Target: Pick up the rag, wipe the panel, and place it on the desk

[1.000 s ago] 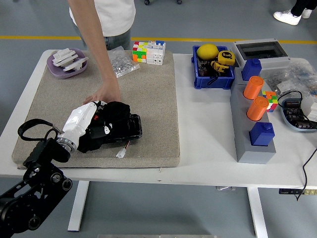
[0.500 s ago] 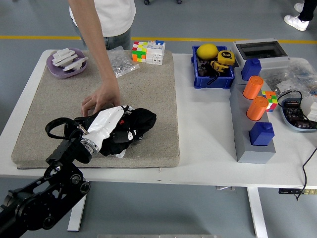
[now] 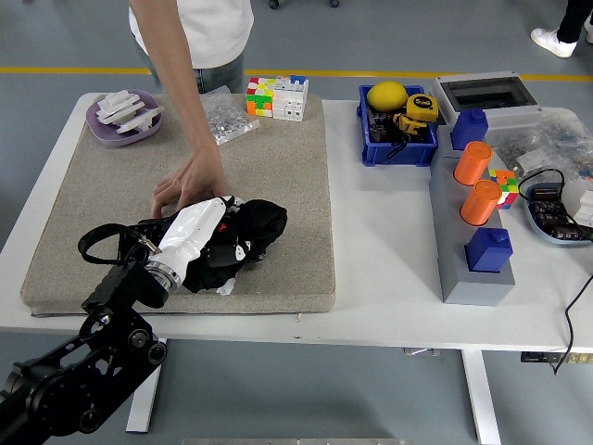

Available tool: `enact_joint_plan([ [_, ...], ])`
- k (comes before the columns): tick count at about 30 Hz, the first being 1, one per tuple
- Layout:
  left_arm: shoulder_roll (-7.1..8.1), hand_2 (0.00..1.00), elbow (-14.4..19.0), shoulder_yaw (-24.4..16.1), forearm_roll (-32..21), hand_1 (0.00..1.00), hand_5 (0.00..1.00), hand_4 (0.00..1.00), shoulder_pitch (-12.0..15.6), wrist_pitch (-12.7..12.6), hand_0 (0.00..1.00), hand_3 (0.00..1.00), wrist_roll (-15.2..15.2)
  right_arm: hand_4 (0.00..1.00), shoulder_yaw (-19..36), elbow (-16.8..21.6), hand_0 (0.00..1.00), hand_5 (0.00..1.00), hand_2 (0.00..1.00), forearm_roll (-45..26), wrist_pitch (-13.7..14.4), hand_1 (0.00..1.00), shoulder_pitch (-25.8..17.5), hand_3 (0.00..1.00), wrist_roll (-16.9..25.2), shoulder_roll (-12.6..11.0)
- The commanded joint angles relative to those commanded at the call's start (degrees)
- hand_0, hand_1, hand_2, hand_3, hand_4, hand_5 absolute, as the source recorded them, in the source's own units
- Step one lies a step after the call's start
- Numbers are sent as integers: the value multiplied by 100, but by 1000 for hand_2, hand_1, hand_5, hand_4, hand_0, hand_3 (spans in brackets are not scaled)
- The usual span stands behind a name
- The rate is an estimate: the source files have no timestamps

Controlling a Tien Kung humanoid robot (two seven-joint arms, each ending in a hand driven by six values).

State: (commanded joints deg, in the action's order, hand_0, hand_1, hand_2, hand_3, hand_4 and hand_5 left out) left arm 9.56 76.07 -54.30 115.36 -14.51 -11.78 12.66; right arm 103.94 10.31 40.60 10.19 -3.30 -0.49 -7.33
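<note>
The panel (image 3: pixel 157 225) lies mostly hidden under the left hand (image 3: pixel 199 236) (and black rag (image 3: pixel 255 227)).

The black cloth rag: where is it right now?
In the head view, the black cloth rag lies bunched on the beige felt mat, front-left of the table, under the robot's left hand, just below a person's hand.

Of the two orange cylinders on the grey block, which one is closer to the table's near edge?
The lower orange cylinder, just above the near blue block. The other orange cylinder sits farther back, toward the far blue block.
</note>
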Motion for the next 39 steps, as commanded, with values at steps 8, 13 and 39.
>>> enact_joint_plan([
  [8, 37, 537, -199, -604, 11, 247, 2, 108, 142, 16, 274, 508, 25, 998, -2, 0, 707, 449, 600, -65, 5, 606, -50, 572, 16, 3],
  [13, 107, 538, -212, -883, 98, 252, 2, 117, 251, -4, 274, 509, 29, 998, 30, 0, 713, 448, 600, -33, 4, 607, -55, 573, 22, -9],
  [39, 401, 532, -5, -2155, 411, 251, 2, 119, 869, 3, 274, 507, 113, 998, -37, 0, 713, 448, 603, -123, -9, 608, -85, 574, 28, 25],
])
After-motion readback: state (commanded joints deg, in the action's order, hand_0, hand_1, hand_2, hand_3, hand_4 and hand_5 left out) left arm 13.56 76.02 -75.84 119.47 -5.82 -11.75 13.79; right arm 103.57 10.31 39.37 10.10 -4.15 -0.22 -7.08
